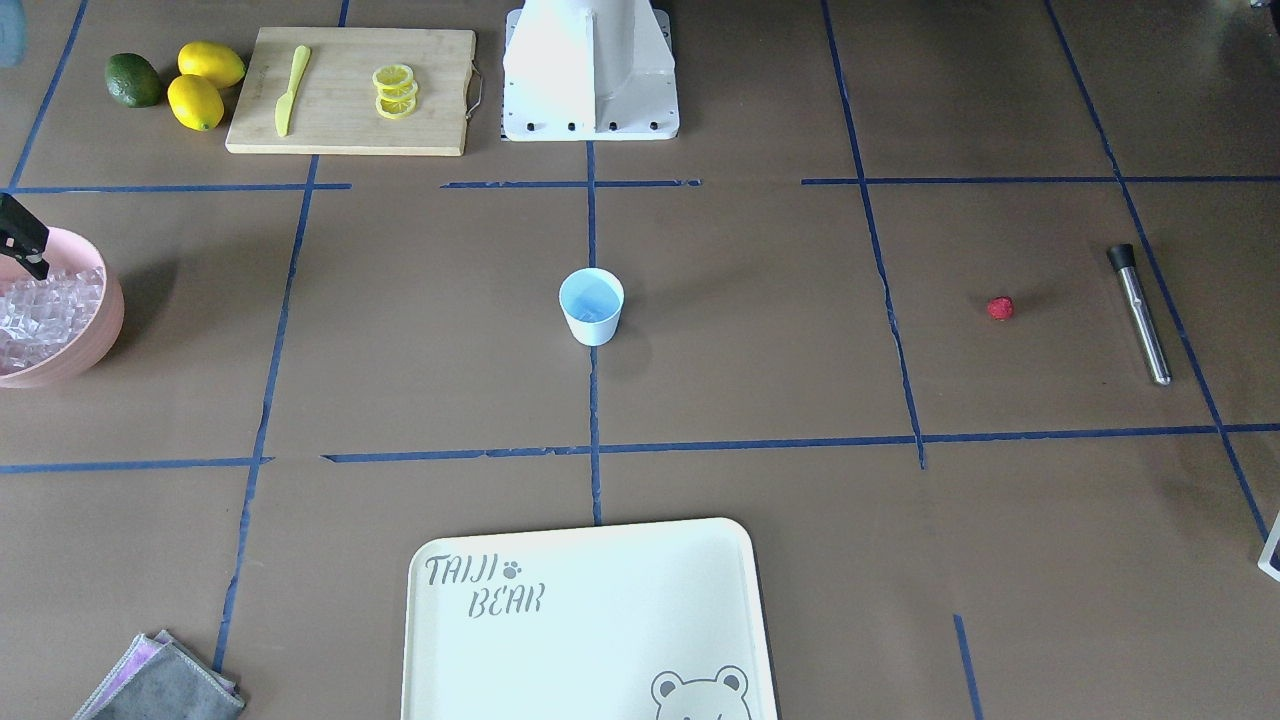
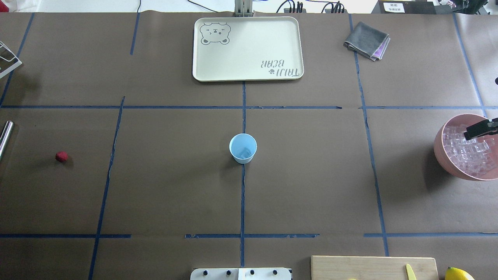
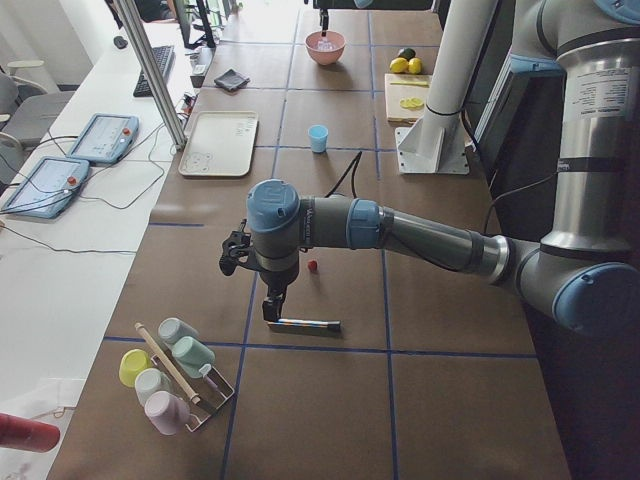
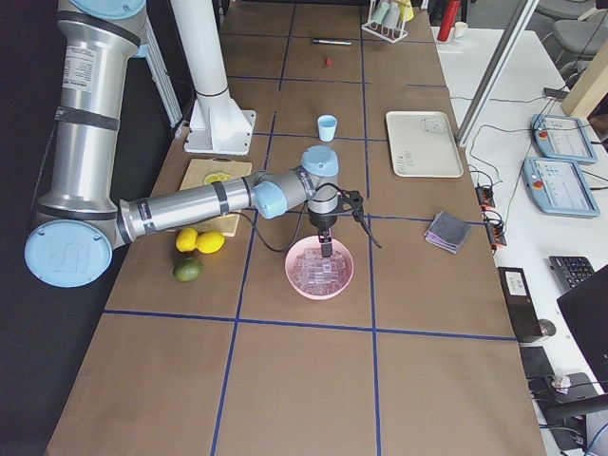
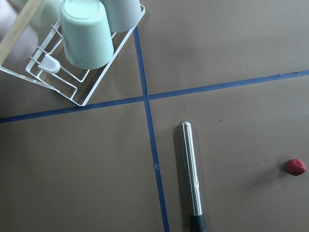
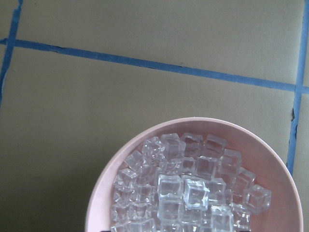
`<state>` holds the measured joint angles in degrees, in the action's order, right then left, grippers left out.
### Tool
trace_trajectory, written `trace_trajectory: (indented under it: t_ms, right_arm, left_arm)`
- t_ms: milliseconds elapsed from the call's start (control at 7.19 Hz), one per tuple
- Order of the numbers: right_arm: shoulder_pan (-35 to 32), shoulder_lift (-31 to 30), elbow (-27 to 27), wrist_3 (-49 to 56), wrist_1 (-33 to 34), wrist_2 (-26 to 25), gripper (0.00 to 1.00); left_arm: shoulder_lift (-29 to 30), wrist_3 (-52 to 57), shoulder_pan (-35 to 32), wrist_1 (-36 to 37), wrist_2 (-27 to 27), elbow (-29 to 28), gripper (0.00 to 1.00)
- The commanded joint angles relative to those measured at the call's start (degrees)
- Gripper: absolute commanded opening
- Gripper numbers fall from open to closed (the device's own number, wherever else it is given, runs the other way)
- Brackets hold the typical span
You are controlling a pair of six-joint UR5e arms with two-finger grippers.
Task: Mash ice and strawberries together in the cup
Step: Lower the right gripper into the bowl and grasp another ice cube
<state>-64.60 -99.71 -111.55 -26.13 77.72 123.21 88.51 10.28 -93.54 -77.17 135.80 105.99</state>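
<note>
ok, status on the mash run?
Left gripper over muddler, right gripper over bowl of ice; right jaws open, left jaws unreadable. Cup upright at centre, seemingly one cube inside; strawberry loose near muddler. Nothing blocking the cup.

**Bright, even light with soft shadows and a few hot spots**

Light is bright and diffuse in every view and falls from above. Shadows are faint and soft-edged. The cup [image 1: 591, 305] throws a pale smudge on the table [image 1: 760, 330], and the bowl [image 1: 100, 335] throws a darker one beside it. In the left wrist view the strawberry [image 5: 296, 166] has a dim patch to its left. The white robot base [image 1: 590, 70] and the tray [image 1: 590, 620] are close to washed out. The steel muddler [image 5: 191, 169] carries a bright streak of glare along its length. The ice [image 6: 188, 193] is sharp, with small glints, and the table around it looks greenish. A wooden stick [image 5: 19, 26] in the corner of the left wrist view is soft. The far end of the exterior left view is overexposed.
</note>
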Motion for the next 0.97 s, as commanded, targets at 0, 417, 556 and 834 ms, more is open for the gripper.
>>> trace_trajectory:
  t_ms: [0,417,556,834]
  right_arm:
    - [0.0,0.04,2.91,1.87,-0.02,0.19,0.78]
    - [0.09,0.65,5.38,2.05,-0.02,0.19,0.75]
    - [0.09,0.83,6.34,2.05,-0.11,0.01,0.75]
    - [0.18,1.27,7.31,2.05,-0.11,-0.08,0.75]
  left_arm:
    - [-0.01,0.0,0.02,0.0,-0.01,0.0,1.0]
    - [-0.01,0.0,0.02,-0.09,0.08,0.09,1.0]
    - [-0.01,0.0,0.02,-0.09,0.08,0.09,1.0]
    - [-0.01,0.0,0.02,-0.09,0.08,0.09,1.0]
